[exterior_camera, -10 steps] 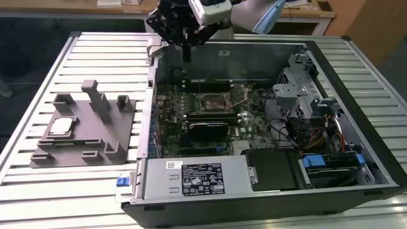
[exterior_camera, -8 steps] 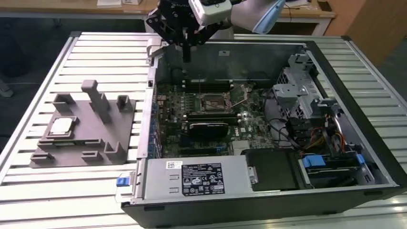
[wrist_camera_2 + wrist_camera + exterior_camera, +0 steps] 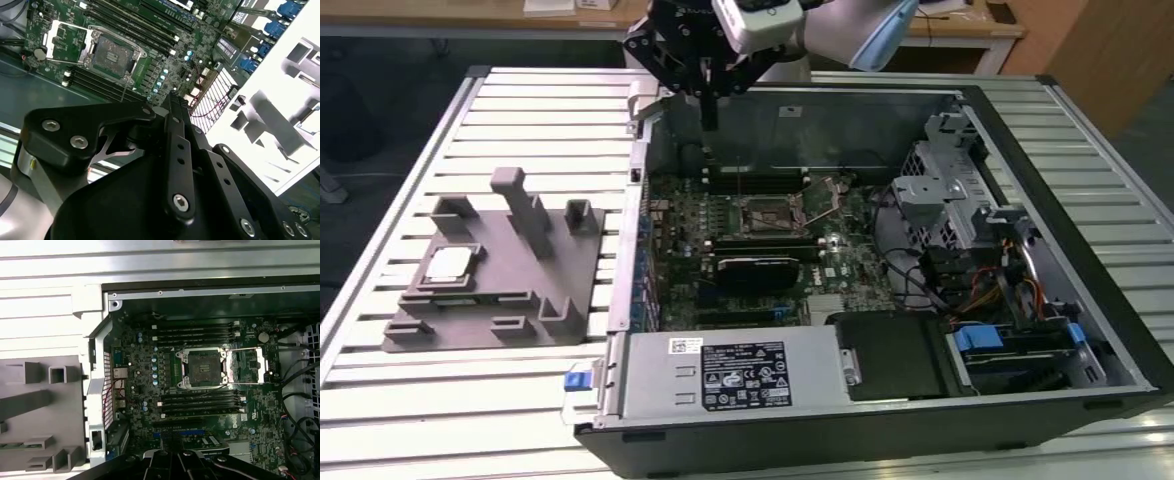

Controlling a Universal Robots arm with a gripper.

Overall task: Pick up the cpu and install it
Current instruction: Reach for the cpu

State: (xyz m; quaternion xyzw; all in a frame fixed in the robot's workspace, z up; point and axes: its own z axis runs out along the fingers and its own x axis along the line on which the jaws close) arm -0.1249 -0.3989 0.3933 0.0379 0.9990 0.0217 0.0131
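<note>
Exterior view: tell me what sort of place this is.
Probably a robotics lab or assembly test bench: an open PC case lies on a slatted metal table, a grey fixture beside it holds the cpu, and a robot arm hangs over the case.

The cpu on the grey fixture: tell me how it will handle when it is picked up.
The cpu looks thin, flat and rigid, so it should lift stiff and probably light. Its pale metal top looks smooth, so it may slip in a pinch. It lies flat on the grey fixture, so it is unlikely to roll or tip.
</note>
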